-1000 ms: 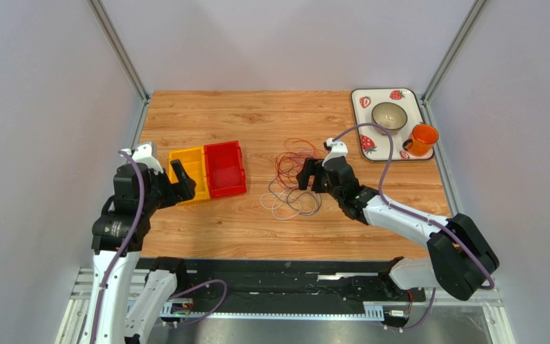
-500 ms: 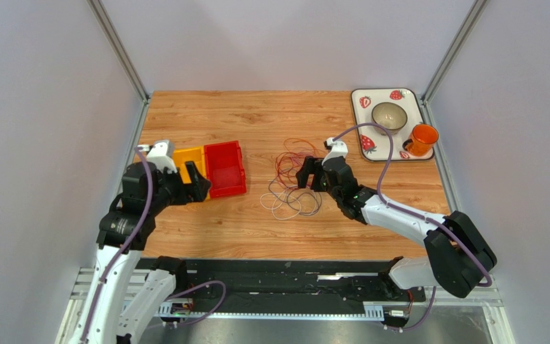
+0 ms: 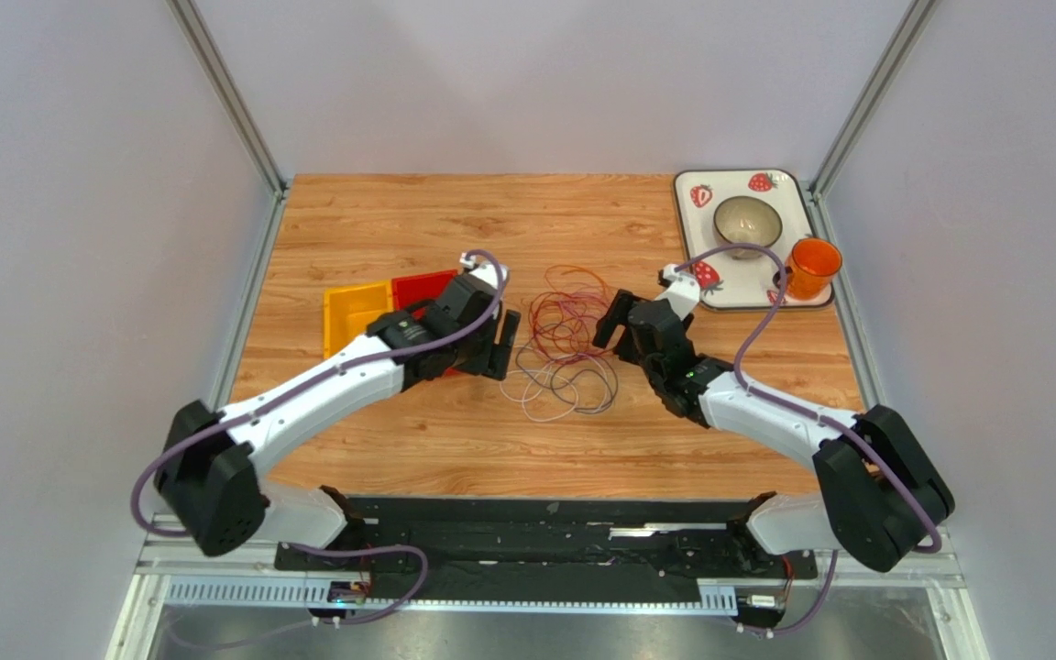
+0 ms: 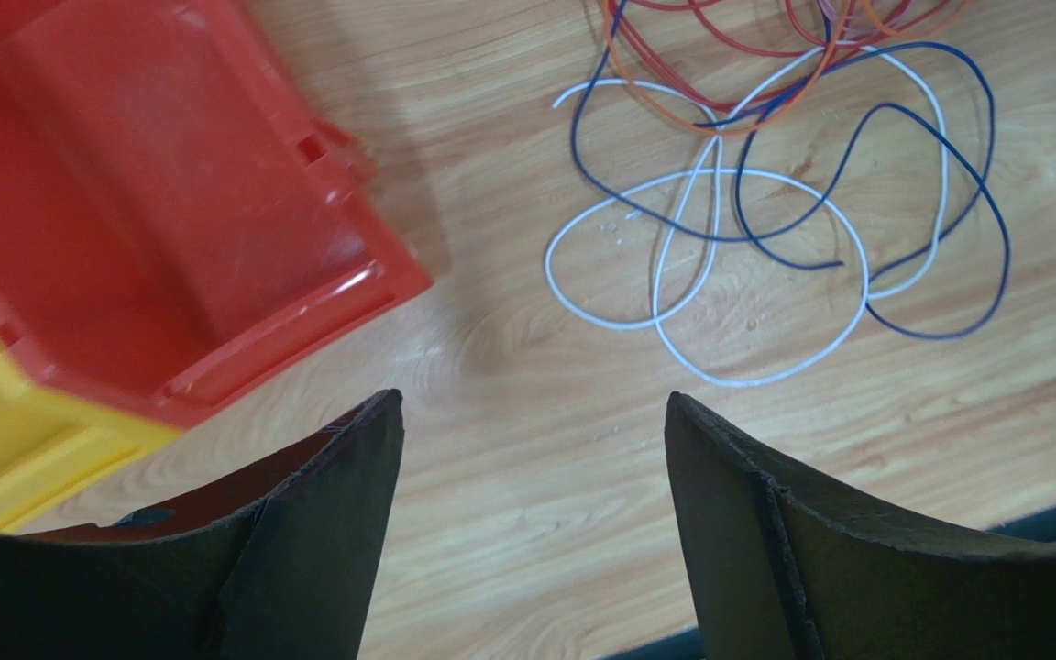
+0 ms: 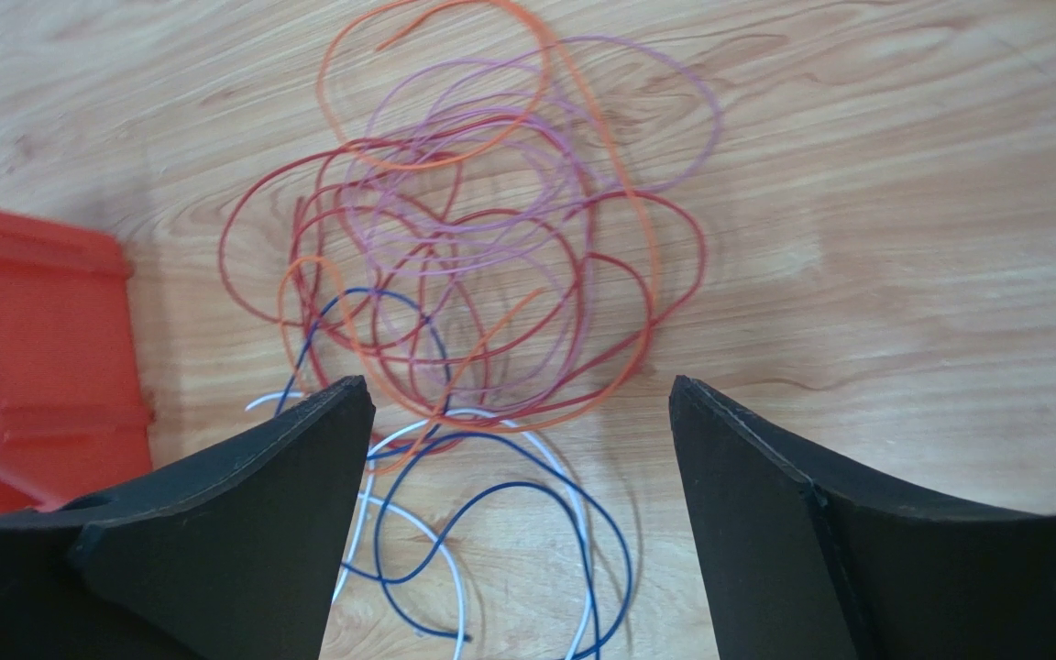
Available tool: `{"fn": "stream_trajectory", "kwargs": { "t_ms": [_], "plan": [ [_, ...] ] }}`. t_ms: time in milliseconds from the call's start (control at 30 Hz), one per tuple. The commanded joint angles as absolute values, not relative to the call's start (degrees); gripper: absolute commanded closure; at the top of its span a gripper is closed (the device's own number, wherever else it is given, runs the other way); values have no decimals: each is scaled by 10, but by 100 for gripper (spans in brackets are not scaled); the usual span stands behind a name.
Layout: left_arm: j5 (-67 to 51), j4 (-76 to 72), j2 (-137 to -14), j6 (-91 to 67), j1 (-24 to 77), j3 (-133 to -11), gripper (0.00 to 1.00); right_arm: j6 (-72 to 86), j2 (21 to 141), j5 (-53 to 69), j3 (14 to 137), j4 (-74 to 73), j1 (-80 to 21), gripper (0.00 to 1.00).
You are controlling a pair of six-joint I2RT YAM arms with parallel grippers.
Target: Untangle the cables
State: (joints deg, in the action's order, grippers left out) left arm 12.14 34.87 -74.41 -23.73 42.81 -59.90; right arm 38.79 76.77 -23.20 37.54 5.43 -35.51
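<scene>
While the cables (image 3: 561,344) are lying in one messy heap in the middle of the table (image 3: 396,220), nothing is being pulled apart yet. So I am guessing the job is only at its start: getting ready to grab.

The left gripper (image 3: 498,344) is hovering just beside the left edge of the heap, close to the red bin (image 3: 424,289) and the yellow bin (image 3: 351,314). Its two fingers are standing wide apart and holding nothing. In its own camera the white and dark blue loops are lying a little ahead of the fingers and off to the right, not between them.

The right gripper (image 3: 612,325) is hovering just beside the right edge of the heap. Its fingers are also spread wide and holding nothing. In its camera the red, orange and pale purple loops are lying straight ahead, with the white and blue ones nearer. No finger is touching a wire, as far as I can tell.

Next, I am thinking, each gripper is going to need to drop low and pinch just one thin wire. The wires are crossing over each other a lot, so picking one alone is looking tricky.
</scene>
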Motion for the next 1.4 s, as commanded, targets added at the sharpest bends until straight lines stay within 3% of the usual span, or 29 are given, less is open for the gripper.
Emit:
{"fn": "stream_trajectory", "kwargs": {
  "t_ms": [0, 133, 333, 1067, 1167, 1233, 1267, 1367],
  "plan": [
    [149, 246, -814, -226, 444, -636, 23, 440, 740, -282, 369, 40, -344, 16],
    [183, 205, -908, -199, 444, -681, 25, 442, 734, -277, 361, 47, -338, 16],
    [214, 217, -1043, -151, 439, -823, 40, 438, 750, -267, 378, 33, -337, 16],
    [97, 174, -1152, -160, 379, -866, 44, 426, 774, -249, 401, 21, -337, 16],
    [95, 191, -1168, -163, 379, -882, 59, 425, 777, -247, 404, 18, -336, 17],
    [89, 189, -1166, -163, 379, -880, 92, 424, 780, -246, 406, 18, -336, 17],
    [90, 192, -1156, -165, 380, -880, 100, 425, 780, -246, 406, 18, -337, 17],
    [96, 202, -1114, -161, 379, -882, 100, 421, 783, -244, 409, 18, -336, 18]
  ]
}}
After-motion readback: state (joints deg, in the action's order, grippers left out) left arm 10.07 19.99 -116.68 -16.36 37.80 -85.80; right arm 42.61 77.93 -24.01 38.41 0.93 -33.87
